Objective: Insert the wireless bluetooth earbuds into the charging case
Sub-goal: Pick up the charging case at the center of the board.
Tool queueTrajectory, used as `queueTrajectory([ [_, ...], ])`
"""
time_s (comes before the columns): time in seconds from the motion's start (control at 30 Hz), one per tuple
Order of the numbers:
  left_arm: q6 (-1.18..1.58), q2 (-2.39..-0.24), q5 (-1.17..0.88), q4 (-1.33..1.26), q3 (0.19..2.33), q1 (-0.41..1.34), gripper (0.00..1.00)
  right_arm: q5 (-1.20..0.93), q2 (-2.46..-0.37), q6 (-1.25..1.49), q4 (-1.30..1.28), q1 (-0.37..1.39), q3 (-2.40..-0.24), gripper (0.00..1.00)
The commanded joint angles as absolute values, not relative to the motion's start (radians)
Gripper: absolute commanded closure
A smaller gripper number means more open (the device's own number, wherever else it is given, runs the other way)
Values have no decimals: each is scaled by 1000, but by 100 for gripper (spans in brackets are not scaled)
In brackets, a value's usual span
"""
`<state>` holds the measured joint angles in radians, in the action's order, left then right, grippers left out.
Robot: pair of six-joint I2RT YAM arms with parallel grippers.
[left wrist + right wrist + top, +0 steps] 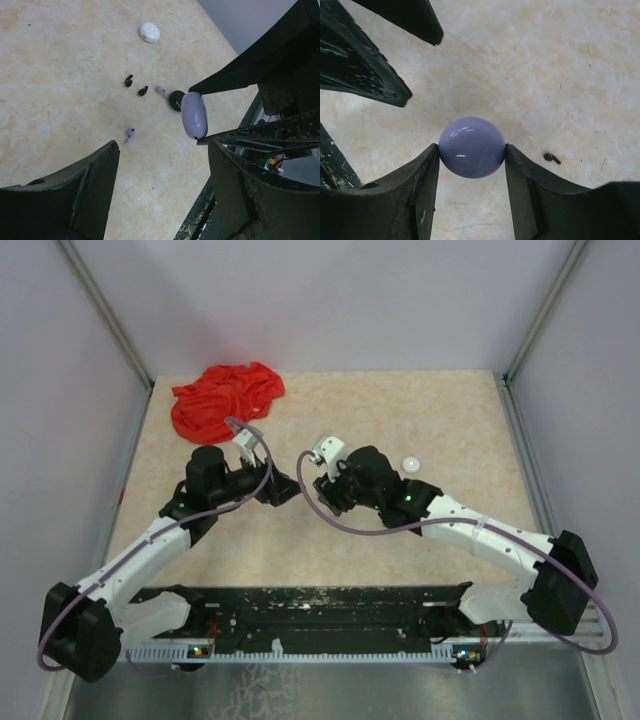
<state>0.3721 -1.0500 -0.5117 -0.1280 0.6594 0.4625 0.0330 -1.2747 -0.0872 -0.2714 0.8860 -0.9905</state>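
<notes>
The right pincer [471,151] clamps the lavender charging case [194,115] while the left pincer [162,150], open and empty, closes in beside it high above the table [60,60], apparently about to take the case over, which calls for a careful handover.

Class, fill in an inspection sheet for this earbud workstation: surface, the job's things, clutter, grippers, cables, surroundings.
Surface: beige marbled tabletop, a few dark specks.
Job's things: two black earbuds and two lavender earbuds lie loose; black case and white case sit on the table; lavender case is held.
Clutter: red cloth, crumpled at the far left.
Grippers: left gripper open, empty; right gripper shut on the lavender case.
Cables: purple cables loop along both arms.
Surroundings: pale walls, metal corner posts.
</notes>
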Motion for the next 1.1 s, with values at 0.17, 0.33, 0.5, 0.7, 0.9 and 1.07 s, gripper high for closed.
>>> queueTrajectory([
  [0.17,552,-1105,-675,-224,696,452,33,-55,-1230,-145,-103,922,-974,57],
  [0.33,587,-1140,-734,-283,683,451,38,-55,-1251,-149,-91,944,-986,57],
  [0.5,620,-1165,-773,-319,683,452,45,-41,-1272,-150,-75,964,-994,57],
  [0.7,622,-1179,-787,-311,683,453,56,-20,-1281,-150,-59,972,-996,57],
  [0.9,598,-1194,-802,-262,686,453,55,22,-1285,-150,-36,972,-990,58],
  [1.07,589,-1205,-814,-244,685,453,54,26,-1290,-144,-25,972,-990,58],
])
